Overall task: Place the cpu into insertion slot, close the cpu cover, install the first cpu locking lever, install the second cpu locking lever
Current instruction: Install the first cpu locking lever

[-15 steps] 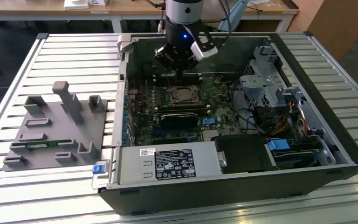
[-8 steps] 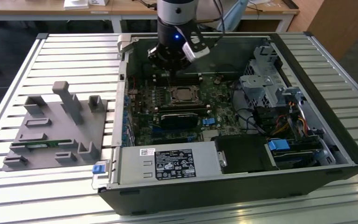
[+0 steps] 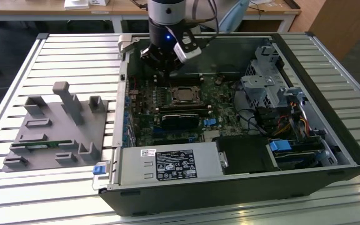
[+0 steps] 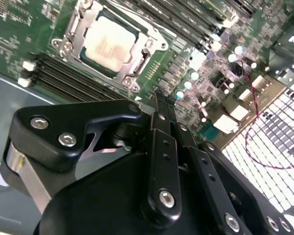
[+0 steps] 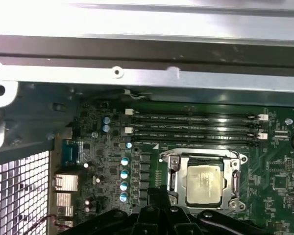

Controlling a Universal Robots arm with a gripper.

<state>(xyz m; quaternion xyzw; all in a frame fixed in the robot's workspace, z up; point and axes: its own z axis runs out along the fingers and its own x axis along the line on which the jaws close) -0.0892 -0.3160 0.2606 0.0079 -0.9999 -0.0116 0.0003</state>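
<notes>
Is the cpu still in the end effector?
No, the cpu sits in the insertion slot on the board, apart from the end effector.

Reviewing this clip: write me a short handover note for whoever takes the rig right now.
Gripper: above the motherboard just beside the socket, fingertips together, nothing held.
Cpu: seated in the insertion slot, silver top showing in both wrist views.
Cpu cover: lies flat around the chip, its frame framing the metal top.
Done: cpu placed; cover looks closed.
Left: whether either locking lever is latched cannot be told from these views, so check both levers.
</notes>
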